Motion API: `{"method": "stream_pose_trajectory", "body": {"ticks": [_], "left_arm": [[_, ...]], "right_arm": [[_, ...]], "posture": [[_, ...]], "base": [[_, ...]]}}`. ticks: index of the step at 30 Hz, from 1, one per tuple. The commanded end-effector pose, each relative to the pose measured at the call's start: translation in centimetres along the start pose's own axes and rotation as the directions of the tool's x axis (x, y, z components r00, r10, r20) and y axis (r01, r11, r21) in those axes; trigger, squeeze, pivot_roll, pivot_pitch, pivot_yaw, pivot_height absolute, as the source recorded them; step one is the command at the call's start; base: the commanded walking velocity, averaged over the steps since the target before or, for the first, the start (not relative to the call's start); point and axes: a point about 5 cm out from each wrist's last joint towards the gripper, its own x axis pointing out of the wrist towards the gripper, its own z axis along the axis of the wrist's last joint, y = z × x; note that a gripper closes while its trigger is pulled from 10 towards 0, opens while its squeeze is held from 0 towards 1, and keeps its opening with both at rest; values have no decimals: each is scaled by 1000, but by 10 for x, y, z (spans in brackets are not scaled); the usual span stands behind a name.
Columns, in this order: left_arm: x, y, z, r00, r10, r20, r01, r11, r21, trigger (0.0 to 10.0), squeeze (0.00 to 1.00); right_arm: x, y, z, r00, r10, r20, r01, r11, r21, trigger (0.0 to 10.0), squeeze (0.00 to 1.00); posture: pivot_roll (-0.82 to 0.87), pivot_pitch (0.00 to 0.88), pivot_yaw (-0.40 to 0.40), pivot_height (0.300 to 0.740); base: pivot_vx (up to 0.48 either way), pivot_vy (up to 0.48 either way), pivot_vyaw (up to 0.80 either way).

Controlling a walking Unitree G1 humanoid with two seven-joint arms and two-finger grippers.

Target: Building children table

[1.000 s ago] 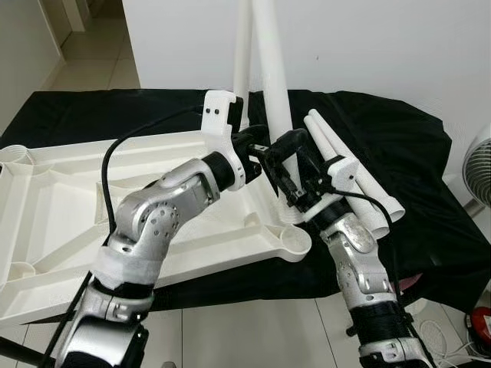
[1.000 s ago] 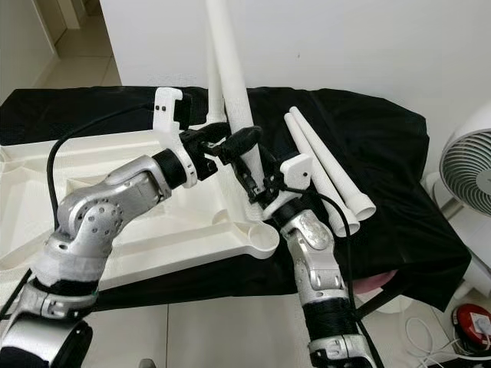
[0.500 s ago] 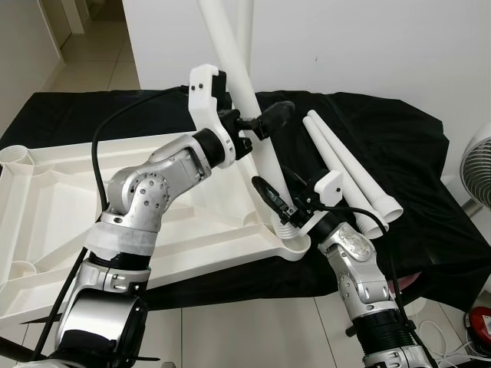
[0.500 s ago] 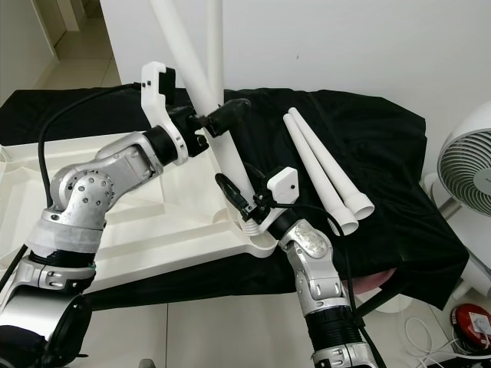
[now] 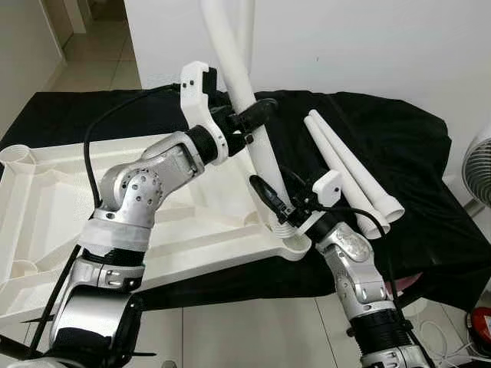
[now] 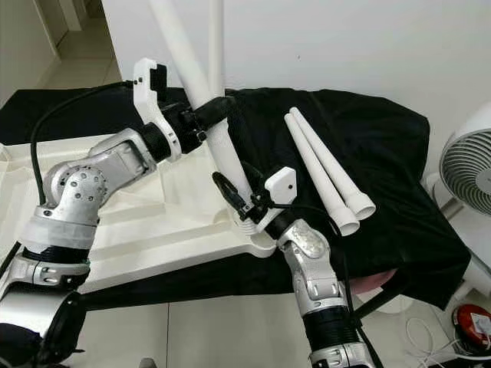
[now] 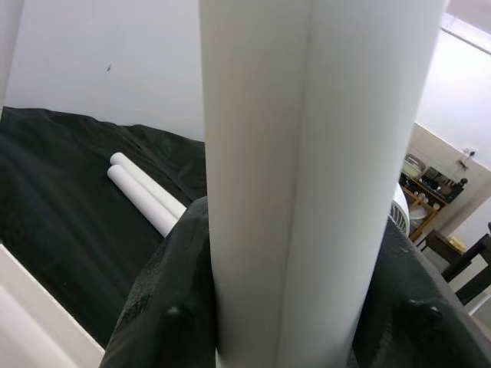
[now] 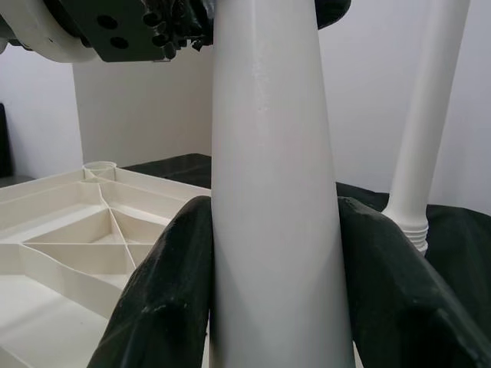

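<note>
Left eye view: you have the white table leg (image 5: 257, 130) standing tilted with its threaded foot in the corner socket (image 5: 290, 239) of the upturned tabletop (image 5: 54, 207), at the tabletop's near right corner. Left gripper (image 5: 253, 116) jaws clenched on the leg high up, likely to steer the angle. Right gripper (image 5: 270, 201) jaws clenched on it low, just above the socket, probably to seat and turn the thread. A second leg (image 6: 216, 46) already stands behind. Two spare legs (image 5: 349, 172) lie on the black cloth (image 5: 399, 146) toward its right edge.
</note>
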Motion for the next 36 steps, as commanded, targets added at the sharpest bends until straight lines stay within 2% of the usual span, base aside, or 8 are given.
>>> {"method": "stream_pose_trajectory", "body": {"ticks": [1, 5, 6, 10, 12, 22, 24, 36], "left_arm": [[0, -22, 10, 949, -314, 30, 314, 950, 2, 0, 0], [1, -22, 12, 955, -295, 31, 295, 955, 6, 0, 0], [2, -22, 13, 957, -290, 32, 290, 957, 8, 6627, 0], [3, -21, 14, 959, -282, 32, 282, 959, 8, 10000, 0], [5, -21, 15, 962, -271, 29, 271, 963, 15, 10000, 0], [7, -22, 15, 963, -264, 43, 264, 964, 20, 10000, 0], [8, -26, 15, 962, -271, 44, 269, 962, 44, 10000, 0], [10, -43, 12, 958, -280, 56, 264, 944, 195, 10000, 0]], "right_arm": [[3, -1, 2, 1000, 5, -3, -5, 1000, -7, 10000, 0], [3, -2, 3, 1000, 3, -3, -3, 1000, -12, 10000, 0], [3, -3, 4, 1000, -1, -4, 1, 1000, -15, 10000, 0], [3, -6, 5, 1000, -18, -7, 18, 1000, -12, 10000, 0], [4, -11, 5, 998, -52, -16, 52, 999, -7, 10000, 1000], [3, -27, -4, 970, -199, -141, 187, 978, -93, 10000, 1000], [5, -28, -9, 954, -198, -224, 180, 979, -99, 10000, 0], [15, -29, -17, 893, -208, -400, 137, 970, -199, 10000, 0]], "posture": [[-23, 0, -19, 740], [-27, 0, -18, 740], [-30, 0, -19, 740], [-36, 0, -18, 740], [-45, 0, -15, 740], [-61, 0, -6, 740], [-60, 0, -5, 740], [-75, 0, 4, 740]], "base": [[0, 0, 0], [0, 0, 0], [0, 0, 0], [0, 0, 0], [0, 0, 0], [0, 0, 0], [0, 0, 0], [0, 0, 0]]}}
